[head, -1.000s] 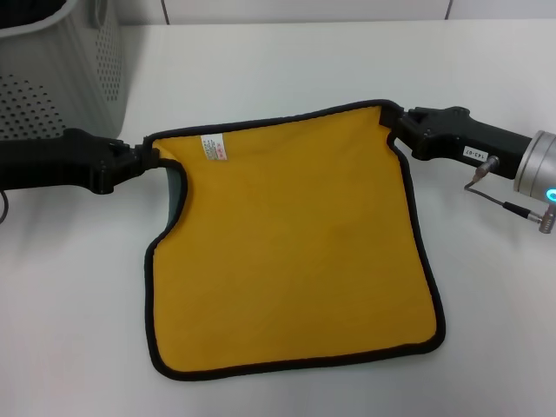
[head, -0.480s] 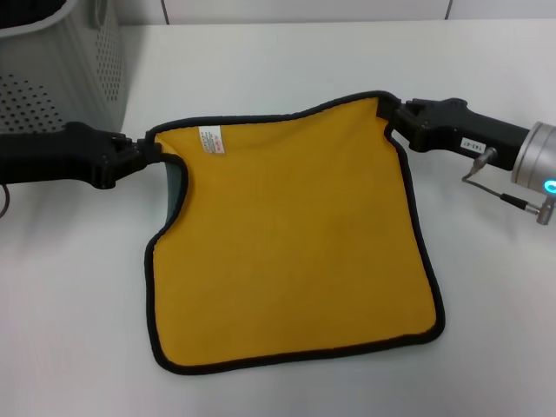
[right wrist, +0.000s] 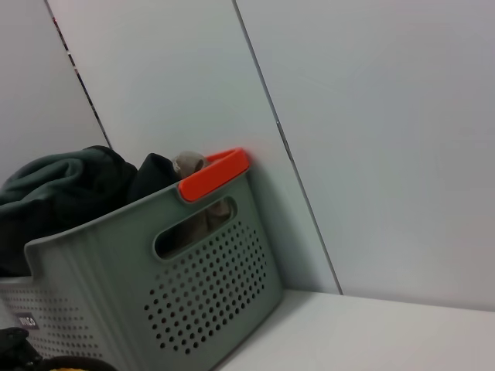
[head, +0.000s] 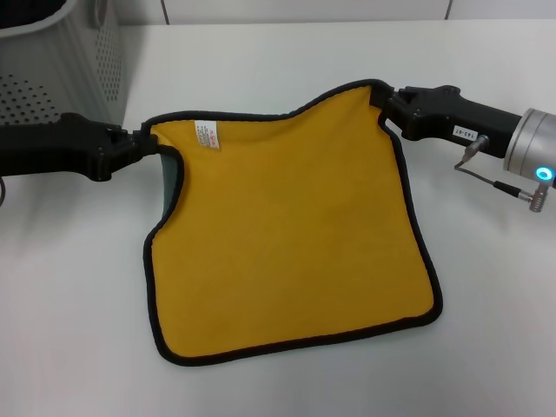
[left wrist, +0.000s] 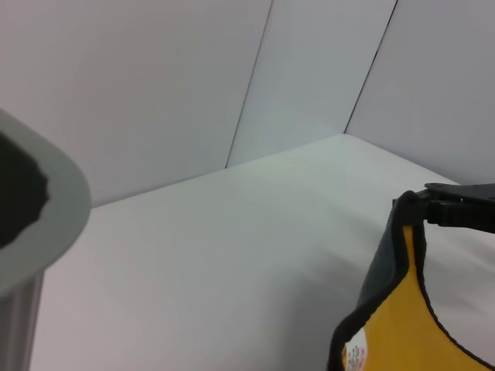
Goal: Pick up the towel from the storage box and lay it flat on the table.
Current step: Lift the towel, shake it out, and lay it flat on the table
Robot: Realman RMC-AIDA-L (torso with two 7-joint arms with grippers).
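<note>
Both grippers are carrying the towel's far corners a little farther from the robot than a second ago, the right corner reaching farthest. The left gripper (head: 143, 148) is clamping the towel's (head: 287, 234) far-left corner, beside the white label (head: 207, 135); the right gripper (head: 388, 109) is pinching the far-right corner. Between them the far edge is sagging in a shallow wave, and the left side is folding under near the held corner, showing a grey underside. Most of the yellow cloth is already lying on the table (head: 486, 330), with its near edge flat. The spreading step seems nearly finished: the next move probably calls for drawing the two corners apart to pull out the sag, lowering them onto the table, then releasing. The storage box (head: 61, 69), holding dark clothes, is standing just beyond the left arm, so room is tight there; bare table lies open beyond the towel and to the right.
</note>
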